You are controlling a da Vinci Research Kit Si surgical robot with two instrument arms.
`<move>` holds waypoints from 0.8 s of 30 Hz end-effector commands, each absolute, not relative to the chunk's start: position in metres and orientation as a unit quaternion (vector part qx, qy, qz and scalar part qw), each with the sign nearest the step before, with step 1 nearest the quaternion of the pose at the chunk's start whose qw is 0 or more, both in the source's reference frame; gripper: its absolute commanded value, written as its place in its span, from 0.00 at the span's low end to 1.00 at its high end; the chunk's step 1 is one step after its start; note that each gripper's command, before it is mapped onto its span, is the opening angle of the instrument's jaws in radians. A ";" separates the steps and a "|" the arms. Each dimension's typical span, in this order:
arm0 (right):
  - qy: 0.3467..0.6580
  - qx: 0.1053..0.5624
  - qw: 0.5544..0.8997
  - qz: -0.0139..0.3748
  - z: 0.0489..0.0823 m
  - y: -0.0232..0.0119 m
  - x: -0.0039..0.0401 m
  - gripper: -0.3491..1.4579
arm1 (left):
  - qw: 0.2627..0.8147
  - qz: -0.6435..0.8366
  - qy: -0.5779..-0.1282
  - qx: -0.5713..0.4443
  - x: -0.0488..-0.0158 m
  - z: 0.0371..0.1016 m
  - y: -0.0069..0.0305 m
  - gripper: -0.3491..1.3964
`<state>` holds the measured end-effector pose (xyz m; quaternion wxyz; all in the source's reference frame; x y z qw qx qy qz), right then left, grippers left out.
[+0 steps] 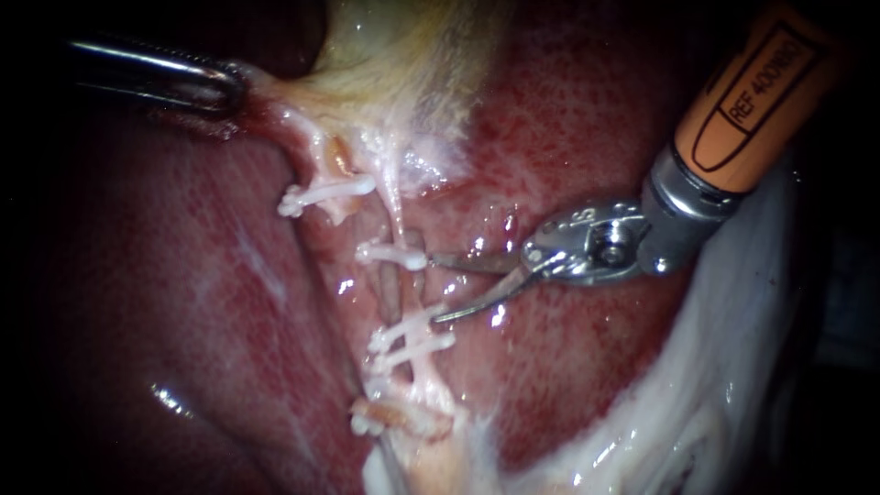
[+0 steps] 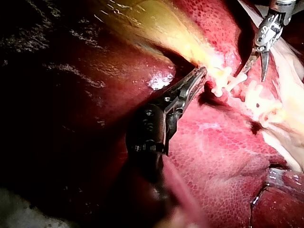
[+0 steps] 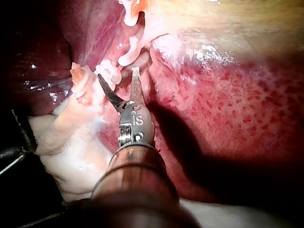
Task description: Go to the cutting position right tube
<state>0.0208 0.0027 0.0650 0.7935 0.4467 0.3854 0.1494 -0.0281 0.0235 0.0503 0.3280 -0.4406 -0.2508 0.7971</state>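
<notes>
**Approach to the cutting position on the right tube (image 1: pixel 391 289).** The right instrument (image 1: pixel 434 289) enters from the upper right. Its two slim blades stand spread apart with nothing between them. Their tips lie just to the right of the tube, level with its bare brownish stretch. This stretch runs from far to near between the upper clip (image 1: pixel 392 255) and the lower clips (image 1: pixel 412 337), a pair set close together. Whether the tips touch the tube cannot be told.

The left instrument (image 1: pixel 229 87) enters from the left with its jaws pinched on the pale edge of the gallbladder (image 1: pixel 403 64). It holds that edge stretched toward the far left, so the tubes lie taut over the liver (image 1: pixel 587 385). A further clip (image 1: pixel 325 194) sits on tissue to the left, well clear of the blades.

To do the step well, the blades should probably advance leftward, open, until the bare stretch sits fully between them. They should lie crosswise to the tube, midway between the upper clip and the lower clips. The likely risk is that a blade rides onto a clip or digs into the liver beneath, so a shallow, level approach suits. The left instrument's pull is best left unchanged.
</notes>
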 end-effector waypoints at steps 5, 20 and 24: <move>0.376 0.459 0.790 0.153 0.0654 0.0023 0.0217 0.98 | 0.328 0.797 -0.251 -0.441 -0.0281 0.0503 0.0235 0.00; 0.409 0.503 0.746 0.153 0.0662 0.0010 0.0246 0.98 | 0.328 0.797 -0.251 -0.440 -0.0281 0.0503 0.0235 0.00; 0.440 0.524 0.713 0.153 0.0662 0.0011 0.0251 0.98 | 0.328 0.797 -0.251 -0.440 -0.0281 0.0503 0.0235 0.00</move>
